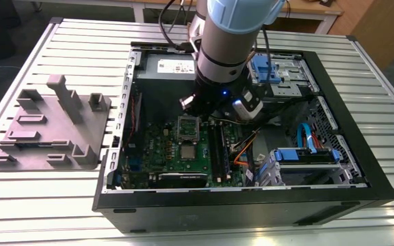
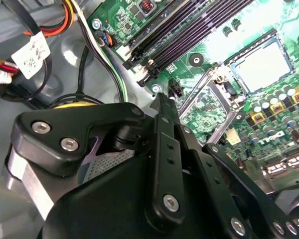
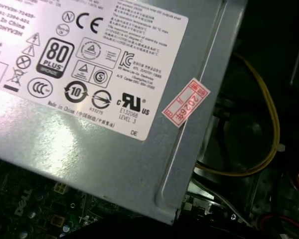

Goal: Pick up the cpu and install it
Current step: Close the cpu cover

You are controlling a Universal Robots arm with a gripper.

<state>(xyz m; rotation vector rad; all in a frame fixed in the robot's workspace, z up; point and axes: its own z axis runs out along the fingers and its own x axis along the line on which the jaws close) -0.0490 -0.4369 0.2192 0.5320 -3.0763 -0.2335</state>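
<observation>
I see the cpu (image 1: 186,151) sitting in its socket on the green motherboard (image 1: 159,154), just below centre of the exterior view, with the hinged metal frame (image 1: 188,128) open just above it. My gripper (image 2: 164,107) hovers near the memory slots (image 2: 189,30); it's closed.

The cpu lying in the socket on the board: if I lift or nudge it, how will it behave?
The cpu looks like a thin, flat metal-topped square, so probably rigid, light, and not apt to roll or tip. Its smooth silvery top likely offers little grip. It sits within the socket frame, so a sideways nudge would probably be blocked.
</observation>
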